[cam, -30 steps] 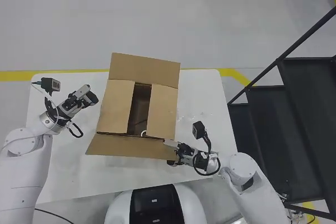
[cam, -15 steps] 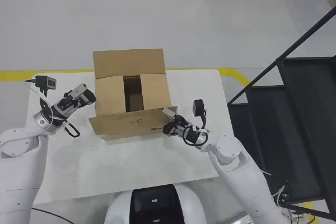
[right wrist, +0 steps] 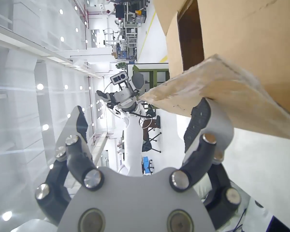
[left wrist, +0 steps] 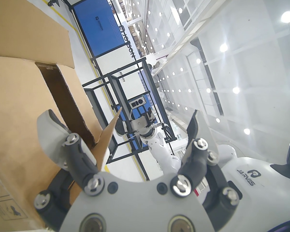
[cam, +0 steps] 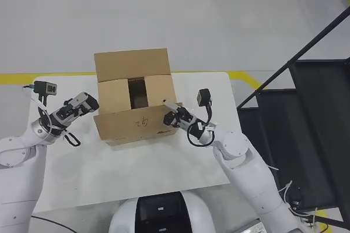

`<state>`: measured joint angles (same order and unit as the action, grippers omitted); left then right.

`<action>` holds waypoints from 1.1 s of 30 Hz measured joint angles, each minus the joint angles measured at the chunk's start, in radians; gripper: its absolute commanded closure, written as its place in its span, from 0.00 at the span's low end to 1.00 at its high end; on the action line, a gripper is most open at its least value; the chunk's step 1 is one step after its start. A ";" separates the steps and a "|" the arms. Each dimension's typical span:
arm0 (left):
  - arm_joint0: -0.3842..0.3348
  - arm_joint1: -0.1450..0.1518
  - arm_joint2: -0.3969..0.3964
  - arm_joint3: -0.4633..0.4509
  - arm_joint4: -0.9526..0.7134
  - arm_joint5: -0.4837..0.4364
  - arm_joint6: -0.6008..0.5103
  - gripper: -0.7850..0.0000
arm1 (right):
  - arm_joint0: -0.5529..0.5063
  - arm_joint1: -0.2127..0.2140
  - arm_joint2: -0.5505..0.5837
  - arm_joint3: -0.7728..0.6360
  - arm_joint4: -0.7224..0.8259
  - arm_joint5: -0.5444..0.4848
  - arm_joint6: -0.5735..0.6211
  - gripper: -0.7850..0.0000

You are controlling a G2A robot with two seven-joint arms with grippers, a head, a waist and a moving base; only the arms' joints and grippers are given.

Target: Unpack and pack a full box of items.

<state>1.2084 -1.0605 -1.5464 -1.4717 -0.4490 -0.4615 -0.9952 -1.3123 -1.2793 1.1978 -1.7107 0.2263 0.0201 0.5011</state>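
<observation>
A brown cardboard box [cam: 134, 125] stands in the middle of the white table [cam: 134, 175]. Its back flap [cam: 131, 61] is up, the two side flaps lie inward with a dark gap [cam: 137, 93] between them, and the front flap stands upright. My right gripper [cam: 168, 115] [right wrist: 140, 119] is open at the front flap's right corner; that flap corner [right wrist: 207, 85] rests against one fingertip [right wrist: 200, 112]. My left gripper [cam: 88, 103] [left wrist: 123, 126] is open beside the box's left wall [left wrist: 19, 112], one finger [left wrist: 50, 124] close to a flap edge. What the box holds is hidden.
A black metal stair frame [cam: 303, 116] stands just past the table's right edge. A yellow floor line [cam: 11, 77] runs behind the table. Bare tabletop lies in front of the box and along its left side.
The front flap, lying flat toward me a second ago, now stands upright. My right gripper rose and moved in with it. The box squared up and shifted back. The left gripper barely moved.
</observation>
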 measured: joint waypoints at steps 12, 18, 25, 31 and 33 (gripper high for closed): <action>0.000 0.008 -0.051 0.078 0.115 -0.065 0.138 0.00 | 0.102 -0.018 -0.097 0.123 -0.124 0.028 -0.069 0.00; -0.092 -0.003 -0.007 0.221 0.260 -0.127 0.312 0.00 | 0.107 -0.018 -0.103 0.093 -0.145 0.044 -0.057 0.00; -0.257 -0.036 0.126 0.448 0.383 -0.234 0.440 0.00 | 0.116 -0.019 -0.105 0.089 -0.154 0.068 -0.062 0.00; -0.348 -0.058 0.194 0.590 0.401 -0.295 0.493 0.00 | 0.124 -0.022 -0.110 0.090 -0.154 0.087 -0.061 0.00; -0.345 -0.058 0.192 0.584 0.401 -0.293 0.492 0.00 | 0.128 -0.022 -0.111 0.088 -0.154 0.090 -0.053 0.00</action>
<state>0.8635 -1.1184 -1.3541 -0.8882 -0.0482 -0.7546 -0.5033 -1.1842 -1.3012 1.0868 -1.6225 0.0722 0.1104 0.4479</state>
